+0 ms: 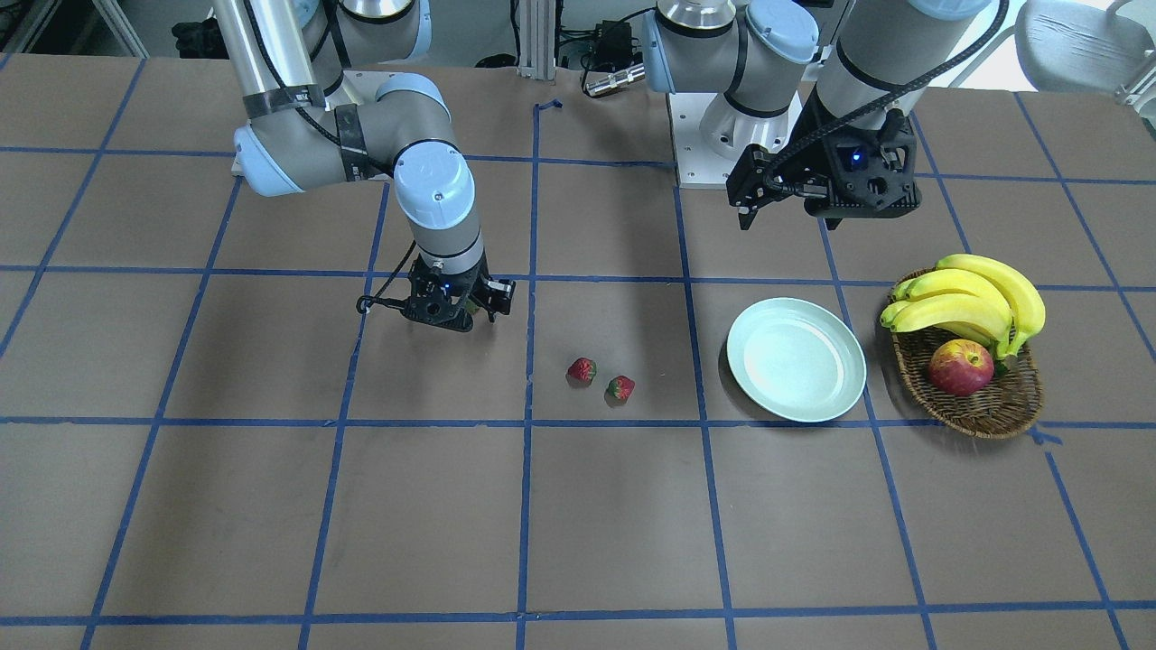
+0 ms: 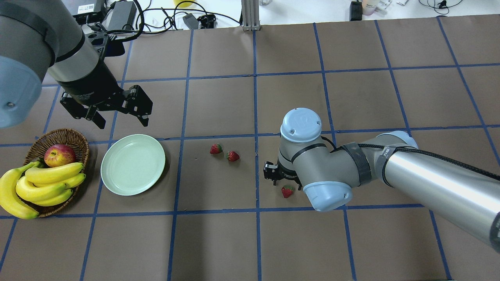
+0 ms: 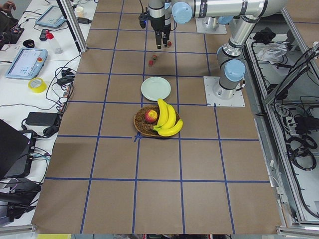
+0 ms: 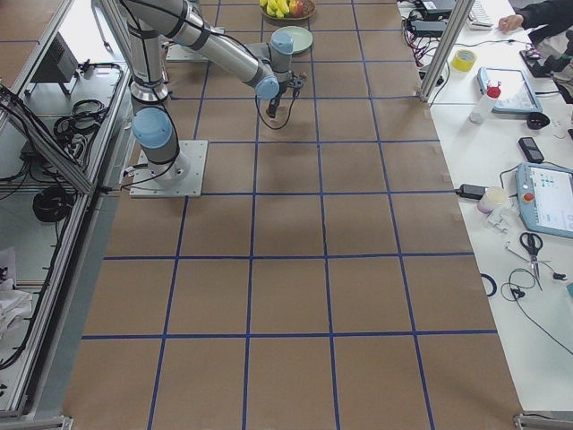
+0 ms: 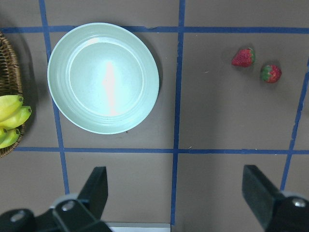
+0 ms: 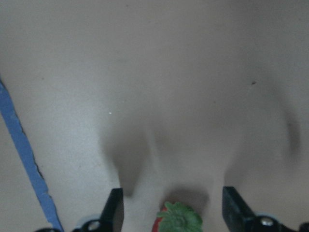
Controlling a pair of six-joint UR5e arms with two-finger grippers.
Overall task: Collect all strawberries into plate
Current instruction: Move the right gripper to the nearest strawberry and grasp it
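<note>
One strawberry (image 2: 288,191) lies on the table (image 2: 218,234) between the open fingers (image 6: 115,210) of the right claw (image 6: 171,203), not gripped yet. Two other strawberries (image 2: 215,148) (image 2: 233,156) lie toward the empty plate (image 2: 133,164). The claw should probably sink lower, then close gently on its body. The left claw (image 2: 123,121) hangs open, empty.

strawberries (image 2: 215,148) red, green caps | plate (image 2: 133,164) mint-green | basket (image 2: 62,133) brown woven | table (image 2: 218,242) brown, blue grid
</note>
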